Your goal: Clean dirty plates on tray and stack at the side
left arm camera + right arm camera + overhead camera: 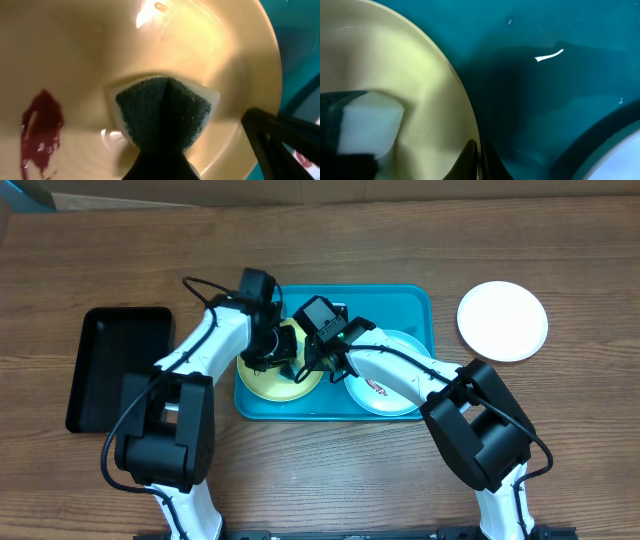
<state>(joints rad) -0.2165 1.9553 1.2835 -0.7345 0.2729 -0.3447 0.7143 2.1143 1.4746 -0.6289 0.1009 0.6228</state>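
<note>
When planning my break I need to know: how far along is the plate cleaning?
Done: one white plate sits clean beside the tray. In hand: the left tool presses a sponge on the yellow-green plate, with a red smear on it, while the right tool pinches its rim. Left: the smeared green-rimmed plate, then stacking.

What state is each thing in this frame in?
tray: holding two plates.
yellow-green plate: in tray, bears red smear.
sponge: pressed on that plate.
left gripper: jaws shut on sponge.
right gripper: jaws shut on yellow-green plate's rim.
green-rimmed plate: in tray, smeared.
white plate: on table beside tray, looks clean.
</note>
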